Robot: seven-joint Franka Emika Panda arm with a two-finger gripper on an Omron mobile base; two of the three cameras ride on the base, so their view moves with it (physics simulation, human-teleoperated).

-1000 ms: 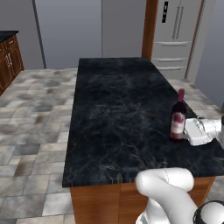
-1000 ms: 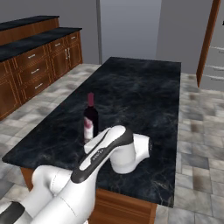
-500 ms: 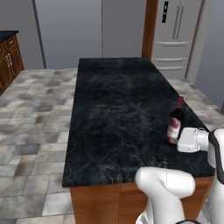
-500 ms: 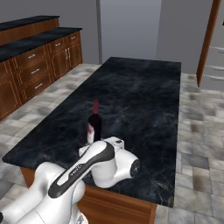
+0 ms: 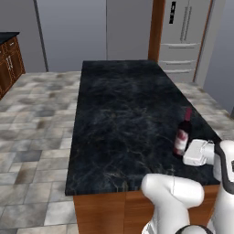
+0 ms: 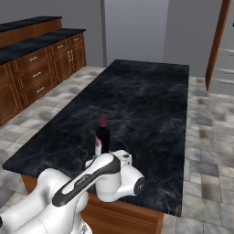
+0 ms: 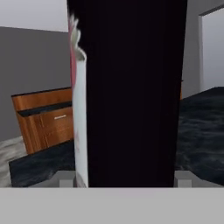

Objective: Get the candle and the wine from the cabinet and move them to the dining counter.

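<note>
The wine [image 5: 183,136] is a dark bottle with a red capsule and a red-and-white label. It stands upright near the right front corner of the dining counter [image 5: 119,105], a black veined marble island. My gripper [image 5: 186,150] is at the bottle's lower body from the right, shut on it. From the other side the wine [image 6: 103,137] rises just behind my forearm over the dining counter [image 6: 146,100]. Close up, the wine [image 7: 131,96] stands between my fingertips [image 7: 65,179], and its label shows at the left edge. The candle and the cabinet are out of view.
A steel fridge [image 5: 183,36] and a wooden panel [image 5: 157,29] stand beyond the island's far end. Brown drawer cabinets with a black top [image 6: 41,64] run along the left wall. Grey tiled floor [image 5: 36,119] surrounds the island.
The gripper has carried the wine lower and nearer to the counter's front right corner, and the arm has folded back with it. The grip looks the same.
</note>
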